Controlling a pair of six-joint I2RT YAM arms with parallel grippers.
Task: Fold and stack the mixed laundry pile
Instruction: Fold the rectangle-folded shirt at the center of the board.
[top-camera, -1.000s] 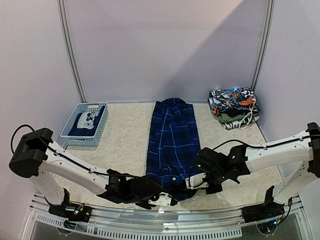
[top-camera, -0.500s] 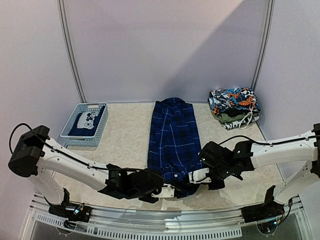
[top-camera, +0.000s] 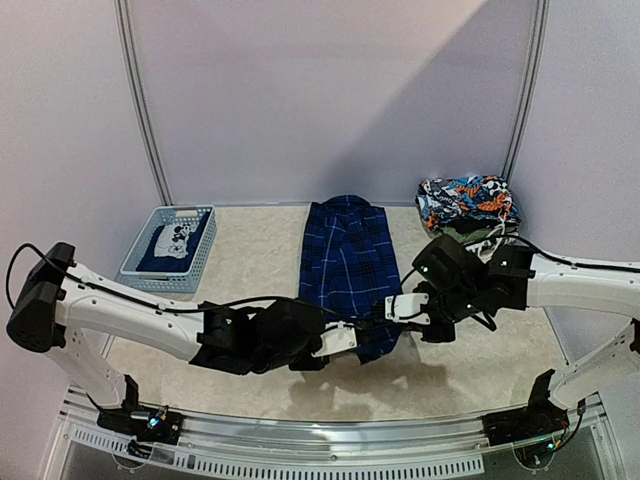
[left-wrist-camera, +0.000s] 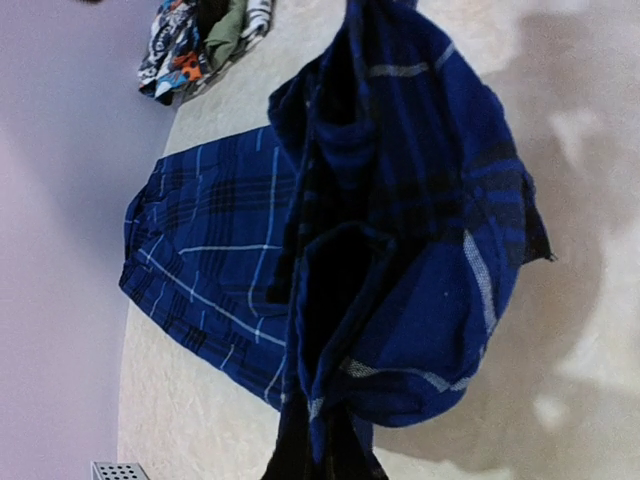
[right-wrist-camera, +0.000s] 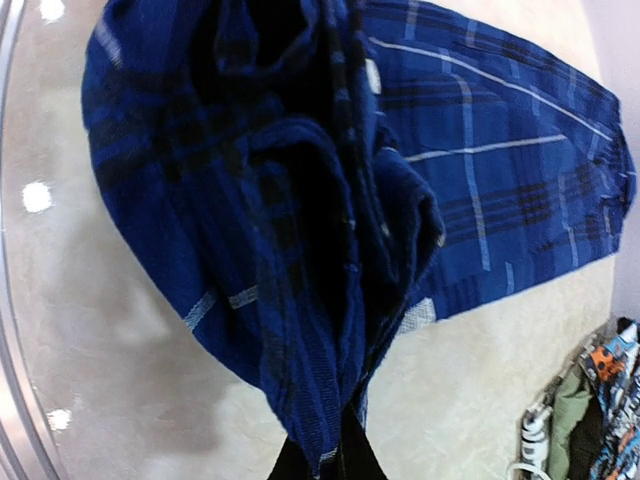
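From above, my left gripper (top-camera: 343, 340) and right gripper (top-camera: 400, 308) hold the plaid shirt (top-camera: 345, 250) by its near hem above the table (top-camera: 250, 260); the left wrist view, then the right, shows jaws clamped on bunched cloth, so I judge this mid-fold needs an even carry toward the collar.

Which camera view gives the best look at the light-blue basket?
The top external view: the whole basket shows, with a navy printed garment inside. The left wrist view catches only one corner at its bottom edge. The right wrist view misses it.
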